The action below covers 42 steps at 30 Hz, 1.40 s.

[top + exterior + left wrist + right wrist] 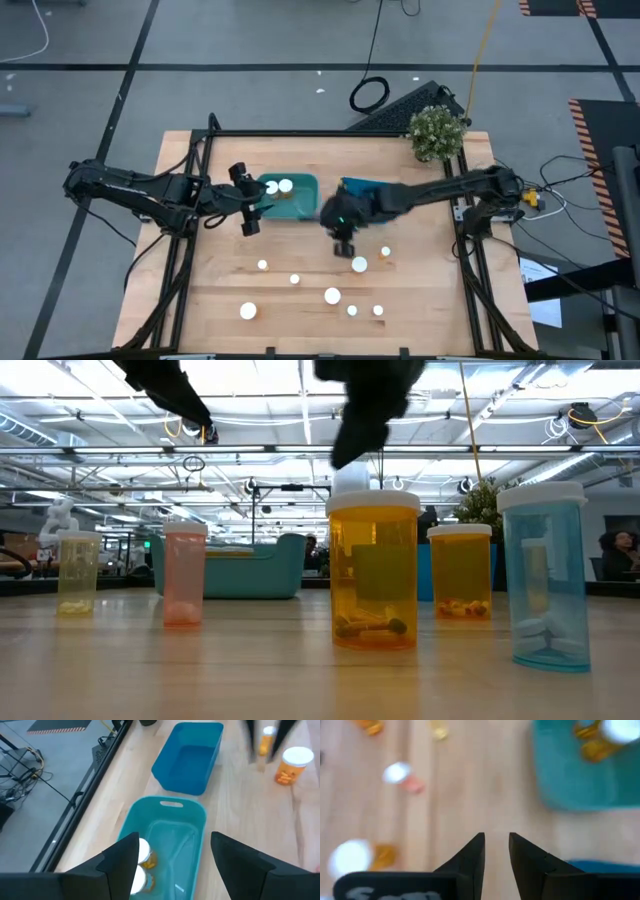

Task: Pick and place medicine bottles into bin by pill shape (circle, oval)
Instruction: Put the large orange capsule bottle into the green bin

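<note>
Two bottles (279, 187) w/ white caps are already in the teal bin (300, 205), which sits near the far edge of the tabletop (420, 300), about mid-way across. Right beside it is the blue bin (352, 186), and the left wrist view shows nothing in it.

Still out on the table: about eight more bottles, spread across the near half. One is near the left side (262, 265), one next to it (294, 279), a bigger one by the near-left part (247, 311), another big one in the middle (332, 295), two small ones close to the near edge (352, 310) (378, 310), and two (359, 264) right under the right arm. So I'd say the job is only a bit done, most is left.

Left gripper (247, 200) hangs over the left end of the teal bin, fingers spread wide, holding nothing. Right gripper (343, 247) is near the table's middle, just by those last two bottles; in its wrist view the fingers (472, 852) are close together w/ a thin gap and nothing between them.
</note>
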Tool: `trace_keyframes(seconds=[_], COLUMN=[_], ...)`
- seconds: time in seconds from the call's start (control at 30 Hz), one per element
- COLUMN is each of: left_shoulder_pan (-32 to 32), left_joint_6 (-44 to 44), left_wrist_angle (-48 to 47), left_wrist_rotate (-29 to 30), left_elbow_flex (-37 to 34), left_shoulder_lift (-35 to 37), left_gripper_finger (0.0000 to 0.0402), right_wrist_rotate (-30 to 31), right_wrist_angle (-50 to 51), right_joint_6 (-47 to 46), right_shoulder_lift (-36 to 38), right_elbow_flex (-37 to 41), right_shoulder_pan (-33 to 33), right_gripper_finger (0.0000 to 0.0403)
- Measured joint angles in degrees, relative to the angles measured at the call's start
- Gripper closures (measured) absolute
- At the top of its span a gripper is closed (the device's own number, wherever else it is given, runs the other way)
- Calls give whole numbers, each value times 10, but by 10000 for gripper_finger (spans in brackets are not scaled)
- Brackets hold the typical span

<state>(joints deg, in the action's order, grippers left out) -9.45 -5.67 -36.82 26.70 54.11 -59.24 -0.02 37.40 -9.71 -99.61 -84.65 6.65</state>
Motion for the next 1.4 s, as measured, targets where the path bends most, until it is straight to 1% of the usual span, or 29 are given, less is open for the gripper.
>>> trace_keyframes(seconds=[0.1,0.13,0.2,0.27,0.43,0.53,0.67,0.73,0.8,0.87,1.07,1.27,1.4], left_shoulder_pan=[0,0,-1,-1,-1,-1,0,0,0,0,0,1,1], left_joint_6=[-5,-5,-9,-9,4,24,47,54,57,57,76,102,105], left_wrist_angle=[6,6,11,19,55,67,104,135,143,161,171,176,175], left_wrist_rotate=[-5,-9,-13,-14,-26,-30,-31,-36,-46,-56,-57,-58,-58], left_elbow_flex=[0,0,0,0,0,0,0,0,0,0,0,0,0], left_shoulder_lift=[0,0,0,-5,-30,-50,-71,-81,-88,-94,-100,-100,-100], left_gripper_finger=[151,151,151,151,151,151,151,151,151,151,151,151,151], right_wrist_rotate=[2,11,42,75,151,180,201,223,236,236,193,189,165], right_wrist_angle=[1,-1,-8,-36,-151,-203,-231,-226,-227,-230,-222,-219,-222], right_joint_6=[-38,-54,-82,-106,-156,-166,-166,-166,-164,-164,-185,-185,-182], right_shoulder_lift=[34,46,69,89,129,132,131,131,131,132,132,130,123], right_elbow_flex=[40,55,90,128,226,269,297,300,299,298,298,298,298], right_shoulder_pan=[44,60,91,120,171,190,207,210,211,212,212,216,203], right_gripper_finger=[323,322,316,303,248,209,161,140,120,103,66,49,48])
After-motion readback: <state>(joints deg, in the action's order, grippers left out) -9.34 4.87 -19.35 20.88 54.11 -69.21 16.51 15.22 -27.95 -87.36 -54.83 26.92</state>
